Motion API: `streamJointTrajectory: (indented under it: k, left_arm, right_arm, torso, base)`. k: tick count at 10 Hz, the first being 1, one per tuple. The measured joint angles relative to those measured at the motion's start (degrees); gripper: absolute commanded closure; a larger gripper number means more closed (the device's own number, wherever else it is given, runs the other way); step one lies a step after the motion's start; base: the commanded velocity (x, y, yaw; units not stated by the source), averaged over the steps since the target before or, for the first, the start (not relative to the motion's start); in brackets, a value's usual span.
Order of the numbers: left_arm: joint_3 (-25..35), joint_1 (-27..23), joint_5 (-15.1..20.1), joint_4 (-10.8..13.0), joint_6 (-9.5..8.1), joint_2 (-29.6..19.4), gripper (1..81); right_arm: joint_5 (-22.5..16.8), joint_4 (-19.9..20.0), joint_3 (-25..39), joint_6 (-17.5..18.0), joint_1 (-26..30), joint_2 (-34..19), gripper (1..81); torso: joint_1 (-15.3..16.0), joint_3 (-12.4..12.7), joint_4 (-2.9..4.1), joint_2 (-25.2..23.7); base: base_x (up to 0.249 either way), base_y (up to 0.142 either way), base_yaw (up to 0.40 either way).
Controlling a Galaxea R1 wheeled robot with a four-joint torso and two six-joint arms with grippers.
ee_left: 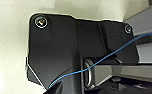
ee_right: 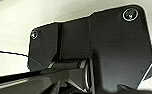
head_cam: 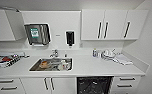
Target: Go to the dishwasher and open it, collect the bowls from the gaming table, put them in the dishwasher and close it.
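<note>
I face a white kitchen counter (head_cam: 92, 66) head on. Under it, right of the middle, the dishwasher (head_cam: 93, 85) shows its dark racked interior between white cabinet doors and drawers. In the left wrist view a dark robot plate (ee_left: 67, 47) with a blue cable across it hangs over a pale floor. The right wrist view shows the same kind of plate (ee_right: 104, 47) over a pale surface.
A steel sink (head_cam: 34, 67) holds dishes, with a faucet (head_cam: 54, 53) behind it. White dishes (head_cam: 107, 53) and a cloth (head_cam: 122, 59) lie on the counter's right. Clutter (head_cam: 7, 61) sits at the left. Wall cabinets (head_cam: 104, 25) hang above; a side wall (head_cam: 149, 50) closes the right.
</note>
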Motion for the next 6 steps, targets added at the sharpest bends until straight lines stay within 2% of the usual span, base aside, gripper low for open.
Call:
streamJointTrajectory:
  k: [3,6]
  left_arm:
    - [-0.09,0.00,0.13,0.02,0.00,0.30,1.0]
    - [-0.15,-0.28,0.02,0.02,0.02,0.30,1.0]
  right_arm:
    - [0.00,-0.02,0.02,0.00,0.00,0.02,1.0]
    - [-0.05,-0.15,0.02,-0.01,-0.41,0.07,1.0]
  torso:
    - [0.00,0.00,0.00,0.00]
    - [-0.02,0.02,0.00,0.02]
  base:
    - [0.000,0.000,0.122]
    - [0.000,0.000,0.199]
